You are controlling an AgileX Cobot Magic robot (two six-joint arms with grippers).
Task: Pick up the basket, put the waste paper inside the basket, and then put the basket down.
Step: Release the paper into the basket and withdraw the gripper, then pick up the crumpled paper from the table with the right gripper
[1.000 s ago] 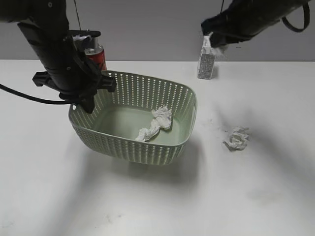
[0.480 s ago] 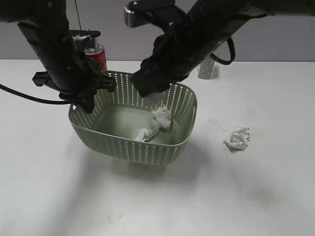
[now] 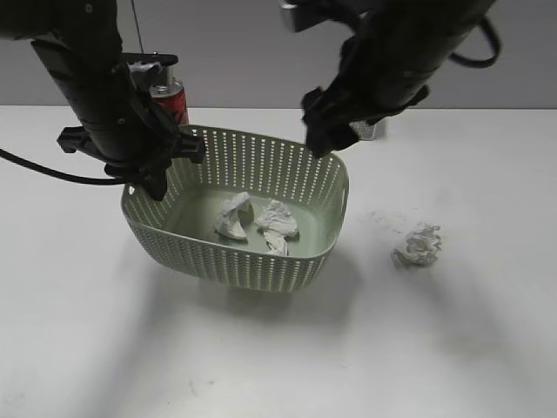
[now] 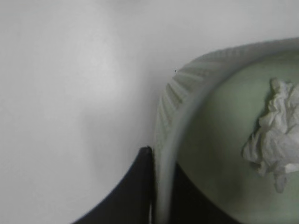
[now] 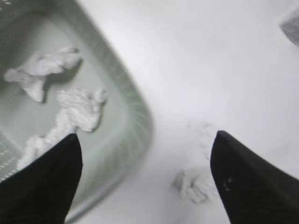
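The pale green basket [image 3: 287,261] hangs tilted just above the table, its left rim pinched by my left gripper [image 3: 157,170]. In the left wrist view the jaws [image 4: 161,186] are shut on the basket's rim [image 4: 168,116]. Crumpled white paper wads [image 3: 233,216] [image 3: 277,222] lie inside the basket, and they show in the right wrist view [image 5: 77,109]. One more paper wad [image 3: 419,244] lies on the table to the right of the basket; it shows blurred in the right wrist view [image 5: 196,184]. My right gripper [image 3: 326,139] [image 5: 145,154] is open and empty, above the basket's right rim.
A red soda can [image 3: 171,102] stands behind the basket at the back left, partly hidden by my left arm. A white-and-grey carton [image 3: 372,131] stands at the back, mostly hidden behind my right arm. The white table [image 3: 261,366] spreads in front.
My right arm swung over the basket, dropped a paper wad into it, and has drawn back up to the right. The left gripper and basket have not moved.
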